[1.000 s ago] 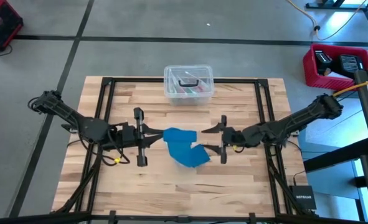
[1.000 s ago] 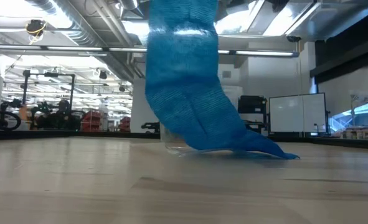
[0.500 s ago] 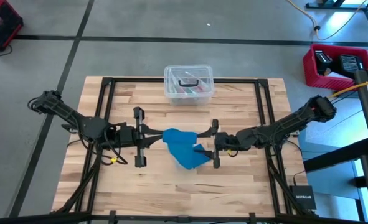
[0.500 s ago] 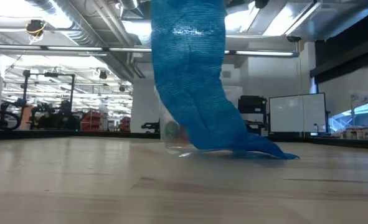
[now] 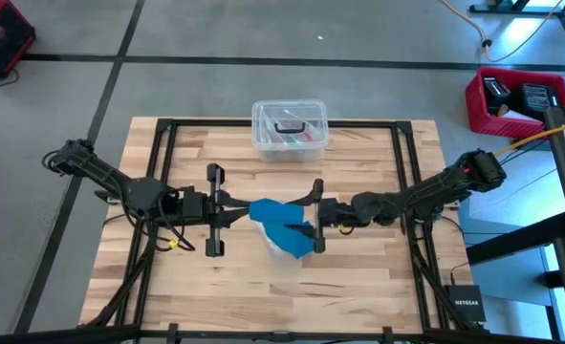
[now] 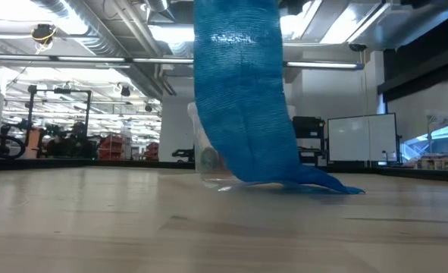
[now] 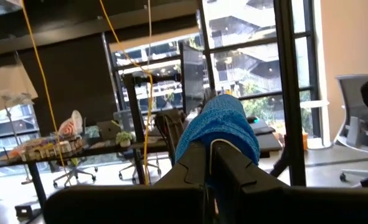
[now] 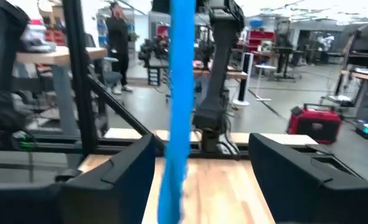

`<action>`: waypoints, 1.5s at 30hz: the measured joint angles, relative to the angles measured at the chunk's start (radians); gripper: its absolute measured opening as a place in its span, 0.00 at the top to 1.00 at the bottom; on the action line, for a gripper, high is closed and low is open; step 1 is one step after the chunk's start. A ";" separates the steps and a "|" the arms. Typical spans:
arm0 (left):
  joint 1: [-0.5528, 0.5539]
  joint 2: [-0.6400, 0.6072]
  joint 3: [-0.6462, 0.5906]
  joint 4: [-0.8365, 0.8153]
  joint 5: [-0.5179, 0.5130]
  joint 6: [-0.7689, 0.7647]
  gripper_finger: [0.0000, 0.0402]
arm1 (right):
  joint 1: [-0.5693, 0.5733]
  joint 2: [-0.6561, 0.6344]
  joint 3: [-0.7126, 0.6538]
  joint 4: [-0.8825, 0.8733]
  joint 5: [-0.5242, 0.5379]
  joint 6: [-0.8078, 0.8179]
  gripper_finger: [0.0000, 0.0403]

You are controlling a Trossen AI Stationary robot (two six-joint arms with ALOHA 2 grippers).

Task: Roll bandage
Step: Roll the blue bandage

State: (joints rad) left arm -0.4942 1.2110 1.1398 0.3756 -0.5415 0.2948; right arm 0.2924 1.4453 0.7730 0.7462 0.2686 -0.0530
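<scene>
Bandage (image 5: 284, 225), bright blue stretchy fabric, hangs unrolled from clamped left pincer (image 5: 232, 204); right pincer (image 5: 313, 218), wide, empty; rolling appears unstarted.

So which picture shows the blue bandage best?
The low view: the bandage hangs down and its end lies on the table. The high view shows a crumpled patch, the left wrist view a clamped end, the right wrist view a thin strip.

A clear lidded box (image 5: 290, 130) sits at the table's (image 5: 378, 277) far edge. A red crate (image 5: 514, 101) stands on the floor to the right.
</scene>
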 joint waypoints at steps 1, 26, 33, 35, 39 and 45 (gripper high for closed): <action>0.000 0.000 0.000 0.015 0.001 0.008 1.00 | 0.000 0.010 0.009 0.000 0.001 -0.013 0.37; 0.000 -0.016 -0.001 0.173 -0.047 0.315 1.00 | 0.144 0.003 0.063 -0.164 0.150 -0.396 0.99; 0.000 -0.017 -0.001 0.161 -0.081 0.398 1.00 | 0.209 0.003 0.131 -0.293 0.187 -0.366 0.99; 0.000 -0.017 -0.001 0.162 -0.112 0.427 1.00 | 0.227 0.003 0.145 -0.305 0.191 -0.365 0.99; 0.001 -0.021 -0.001 0.173 -0.171 0.523 1.00 | 0.244 0.003 0.165 -0.314 0.165 -0.350 1.00; 0.046 -0.010 -0.019 0.205 -0.328 0.700 1.00 | 0.271 0.003 0.206 -0.355 0.149 -0.297 1.00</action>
State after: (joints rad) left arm -0.4482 1.2011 1.1213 0.5809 -0.8698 0.9948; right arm 0.5633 1.4483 0.9791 0.3911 0.4179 -0.3503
